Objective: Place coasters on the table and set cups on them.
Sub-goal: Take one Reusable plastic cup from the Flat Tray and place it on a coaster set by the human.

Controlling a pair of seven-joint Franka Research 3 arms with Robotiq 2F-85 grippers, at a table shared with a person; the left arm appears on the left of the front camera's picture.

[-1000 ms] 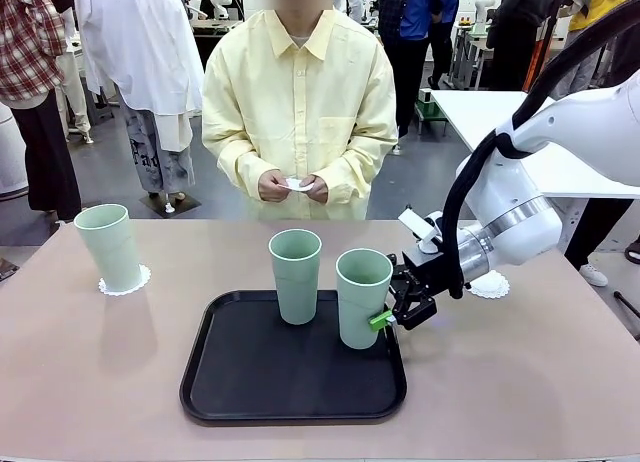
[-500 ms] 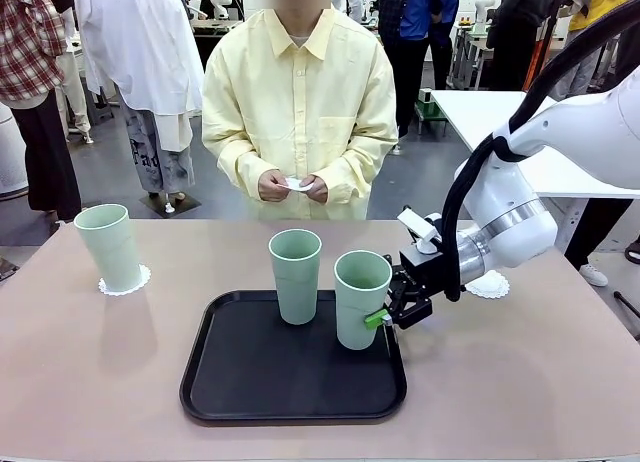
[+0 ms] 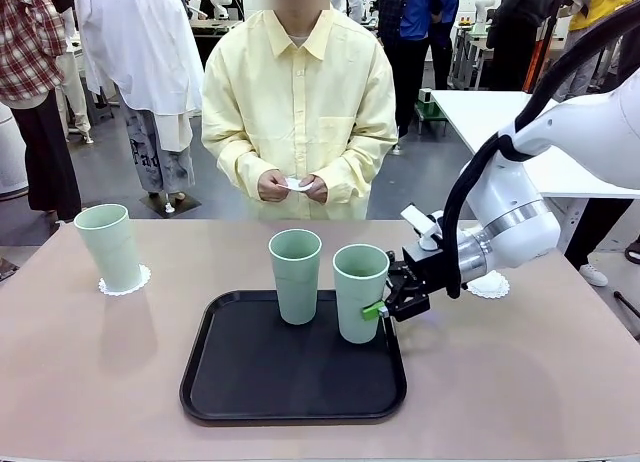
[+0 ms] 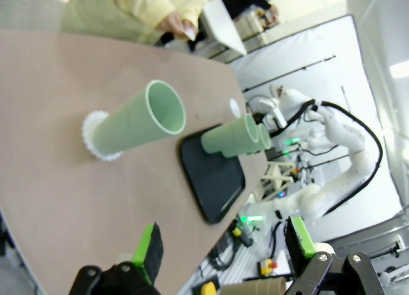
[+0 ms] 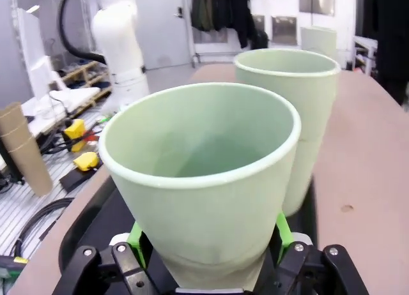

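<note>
No text, label, brand or number is showing legibly; dark print on a bystander's pale patterned trousers (image 3: 152,160) is appearing too small to read.

All three cups are a matte pale mint green: the left cup (image 3: 110,247), the middle cup (image 3: 296,275) and the right cup (image 3: 360,294). The left coaster (image 3: 125,286) and the right coaster (image 3: 491,286) are white with scalloped, lacy edges. The tray (image 3: 290,387) is plain black, and the worktop (image 3: 520,382) a plain beige-pink. The right pincer (image 3: 378,308) is black with bright green pads, on a white right arm (image 3: 580,132); the left pincer (image 4: 222,234) has the same black and green. The person's shirt (image 3: 300,112) is pale yellow.
</note>
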